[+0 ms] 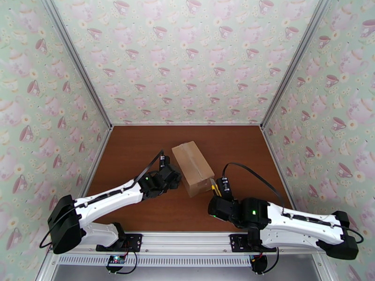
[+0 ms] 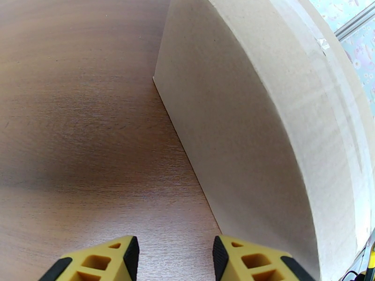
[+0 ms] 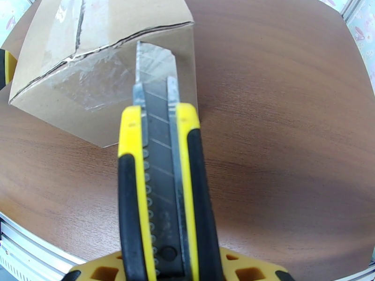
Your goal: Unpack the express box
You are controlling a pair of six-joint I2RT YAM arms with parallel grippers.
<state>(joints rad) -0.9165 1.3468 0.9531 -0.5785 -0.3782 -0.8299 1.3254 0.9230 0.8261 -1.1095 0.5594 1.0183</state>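
The express box (image 1: pixel 193 167), a brown carton with its flaps shut and clear tape along the seam, lies at an angle in the middle of the table. My left gripper (image 1: pixel 174 180) stands open at the box's left long side (image 2: pixel 262 127), low over the wood, with nothing between its yellow fingertips (image 2: pixel 126 258). My right gripper (image 1: pixel 216 189) is shut on a yellow and black utility knife (image 3: pixel 159 183). The knife's bare blade points at the box's taped near end (image 3: pixel 103 66), and the tip sits close to the top edge there.
The brown wooden table (image 1: pixel 140 151) is closed in by teacup-patterned walls (image 1: pixel 187 66) at the left, back and right. An aluminium rail (image 1: pixel 187 237) with both arm bases runs along the near edge. Bare wood lies around the box.
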